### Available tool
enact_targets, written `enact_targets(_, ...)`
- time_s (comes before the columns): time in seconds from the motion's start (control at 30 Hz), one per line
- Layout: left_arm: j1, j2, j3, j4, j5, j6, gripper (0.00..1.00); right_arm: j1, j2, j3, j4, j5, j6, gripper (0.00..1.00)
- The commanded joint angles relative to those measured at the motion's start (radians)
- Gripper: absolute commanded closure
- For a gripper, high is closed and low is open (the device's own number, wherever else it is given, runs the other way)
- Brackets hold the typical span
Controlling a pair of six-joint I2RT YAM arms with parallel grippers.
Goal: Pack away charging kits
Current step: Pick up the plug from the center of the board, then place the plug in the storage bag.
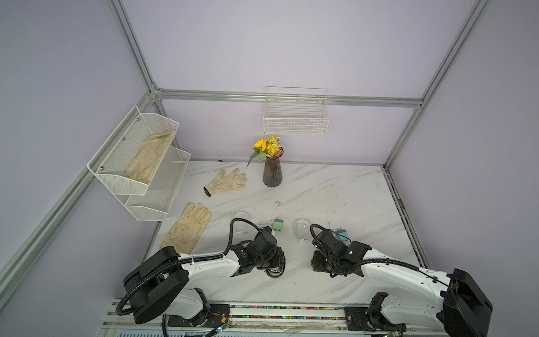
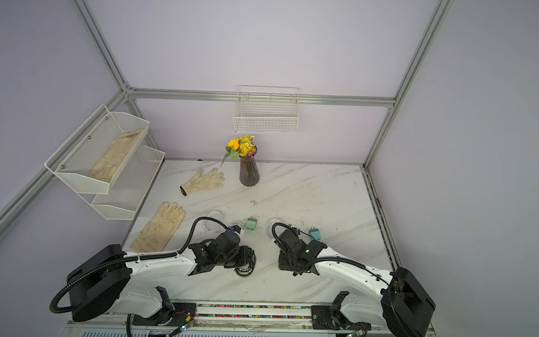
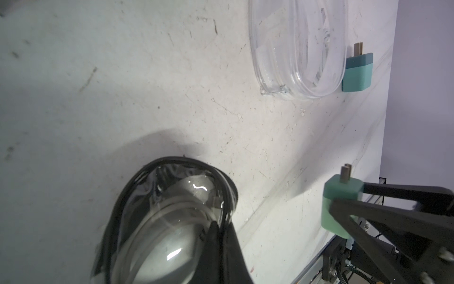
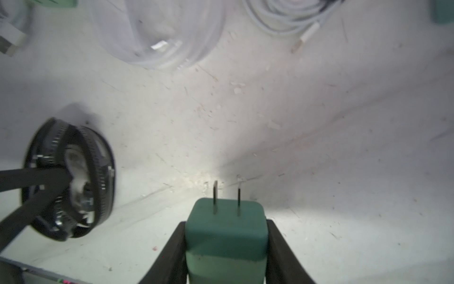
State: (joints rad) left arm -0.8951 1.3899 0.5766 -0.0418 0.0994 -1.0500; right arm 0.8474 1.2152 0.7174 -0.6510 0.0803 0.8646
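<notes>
Lab robot cell: aluminium-profile frame (image 1: 283,98), plain lilac walls (image 1: 297,37), marble-look tabletop (image 1: 323,192), two robot arms (image 1: 209,266) on rail (image 1: 288,312).

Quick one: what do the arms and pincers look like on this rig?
Left arm and right arm: white shells, black joints, bulky rounded black shoulder housings. Black corrugated conduit runs along each. Left pincer and right pincer: plain black, long tapered fingers. No markings that I can make out.

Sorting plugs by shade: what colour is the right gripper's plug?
The plug is green, darker at the pronged end; clearest in right wrist view.
</notes>
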Motion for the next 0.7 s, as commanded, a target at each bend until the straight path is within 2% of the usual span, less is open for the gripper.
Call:
enact_targets(0.0,0.013,-0.032,0.068,0.007,0.035,0.036,1.00,0.005,0.002,0.083,0.011,-0.025,-0.028,0.66)
enact_targets(0.3,0.040,-0.069,0.060,-0.006,0.063,0.059,1.00,0.007,0.122,0.149,0.264,-0.182,-0.054,0.67)
enact_targets(0.47,0.053,-0.076,0.041,0.031,0.088,0.046,1.00,0.010,0.199,0.138,0.356,-0.223,-0.058,0.67)
enact_targets(0.67,0.072,-0.147,-0.034,0.105,0.104,-0.008,1.00,0.010,0.233,0.102,0.424,-0.248,-0.032,0.67)
